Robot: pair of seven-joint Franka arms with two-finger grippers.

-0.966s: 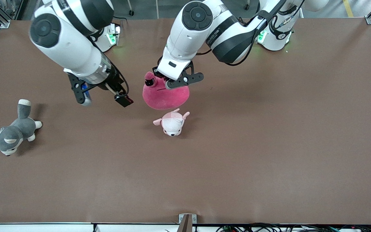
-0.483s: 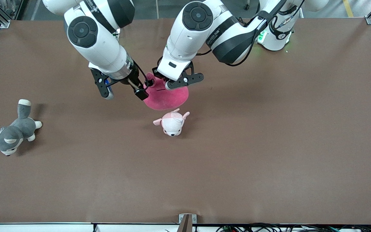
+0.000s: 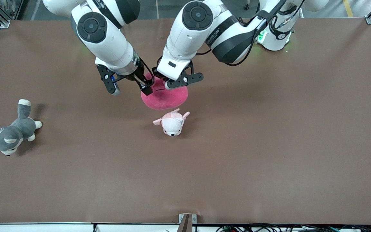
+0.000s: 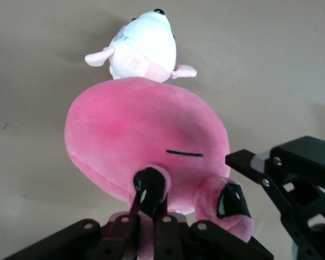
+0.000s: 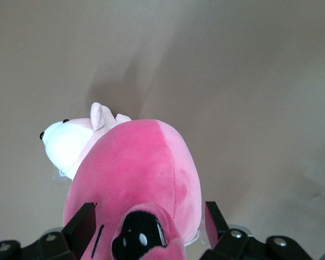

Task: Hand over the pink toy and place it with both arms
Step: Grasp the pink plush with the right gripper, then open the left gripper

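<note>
Handover point reached. The right gripper [image 3: 130, 88] has come in from the husky's end of the table and now brackets the pink toy [image 3: 166, 96]; a second ago it hung well clear of it. In the right wrist view its fingers [image 5: 81, 223] stand spread on either side of the plush, not yet pressing in. The left gripper [image 3: 166, 80] has not shifted between frames and stays clenched on the toy's top, pinching it by the eye stalks [image 4: 149, 189]. The toy hangs in the air over the middle of the table [image 3: 269, 145], just above the small puppy plush [image 3: 172, 123].

Judgement: the receiving grasp is lined up; next comes the right claw's squeeze, then the left's release.

The grey husky plush [image 3: 10, 133] lies unmoved at the right arm's end.
</note>
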